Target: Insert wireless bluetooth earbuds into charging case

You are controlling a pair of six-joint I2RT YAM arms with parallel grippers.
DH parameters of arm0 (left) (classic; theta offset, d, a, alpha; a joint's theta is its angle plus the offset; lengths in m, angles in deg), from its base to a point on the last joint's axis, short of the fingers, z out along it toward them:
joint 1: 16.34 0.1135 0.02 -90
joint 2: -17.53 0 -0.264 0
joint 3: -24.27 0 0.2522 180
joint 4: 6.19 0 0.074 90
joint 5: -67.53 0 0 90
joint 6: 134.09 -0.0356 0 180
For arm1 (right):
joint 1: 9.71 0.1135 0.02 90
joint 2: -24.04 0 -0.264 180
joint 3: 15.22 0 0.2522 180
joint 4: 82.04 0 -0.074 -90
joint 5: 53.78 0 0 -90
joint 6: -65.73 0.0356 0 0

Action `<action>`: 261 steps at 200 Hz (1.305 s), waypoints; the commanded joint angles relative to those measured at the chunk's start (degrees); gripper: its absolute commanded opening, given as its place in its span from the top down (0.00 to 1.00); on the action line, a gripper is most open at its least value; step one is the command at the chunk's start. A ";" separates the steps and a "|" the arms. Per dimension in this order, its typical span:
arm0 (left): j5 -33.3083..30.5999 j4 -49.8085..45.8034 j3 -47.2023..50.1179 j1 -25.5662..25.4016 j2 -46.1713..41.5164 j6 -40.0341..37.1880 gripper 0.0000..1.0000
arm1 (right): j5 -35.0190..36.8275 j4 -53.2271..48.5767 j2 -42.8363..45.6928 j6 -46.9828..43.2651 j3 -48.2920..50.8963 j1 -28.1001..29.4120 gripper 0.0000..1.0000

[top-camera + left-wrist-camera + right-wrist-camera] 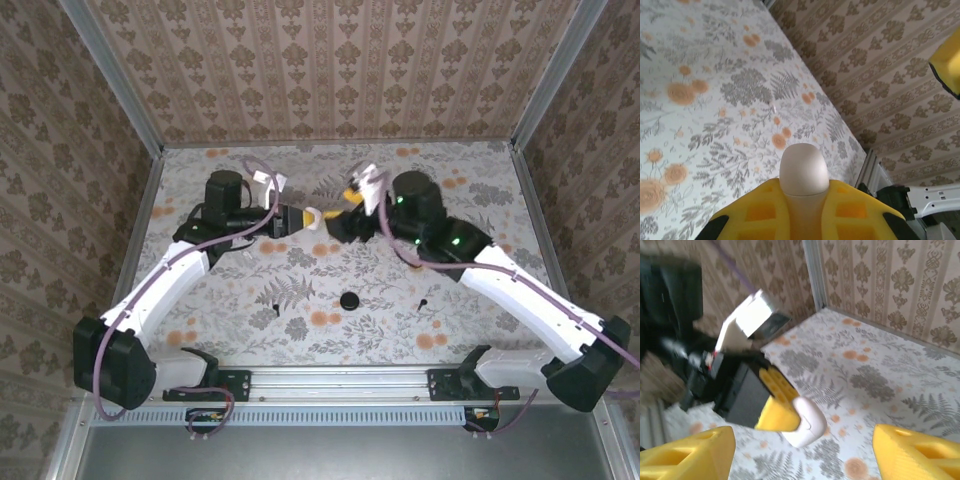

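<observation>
I am gripping the charging case (803, 170) in my left gripper (312, 215), fingers shut on its lower half, and holding it up off the table (470, 200). My right gripper (802, 452) is facing the case with its jaws spread wide and nothing between them. The case's rounded end and long axis are pointing toward it. I am judging the tiny dark pieces on the table, well apart from the case toward the arm bases, to be the earbuds: 1 earbud (275, 308) to the case's left, the other earbud (423, 300) to its right, nearer my free right gripper. I am reading no brand or writing on the case.
</observation>
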 commanded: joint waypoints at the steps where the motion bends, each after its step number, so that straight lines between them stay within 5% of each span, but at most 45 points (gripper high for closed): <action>1: 3.34 13.13 1.51 0.04 -2.56 4.34 1.00 | -14.94 1.20 -2.37 16.56 -2.66 -4.29 0.27; 65: 2.75 29.99 3.91 -0.90 -4.87 14.96 1.00 | -25.78 12.44 -7.89 33.56 -2.27 -6.52 0.32; 103: 3.04 32.11 3.16 -1.46 -4.32 19.77 1.00 | -29.78 21.61 -9.26 40.10 -0.58 -7.02 0.38; 149: 4.94 31.50 0.82 -3.48 -2.61 21.57 1.00 | -31.29 24.18 -11.50 41.74 0.36 -7.06 0.55; 216: 5.58 28.91 -1.00 -4.18 -1.51 21.96 1.00 | -32.64 27.19 -13.47 43.50 0.51 -7.14 0.61; 261: 4.41 30.02 -0.01 -2.93 -1.24 23.92 1.00 | -32.51 28.01 -11.93 43.54 2.10 -7.23 0.56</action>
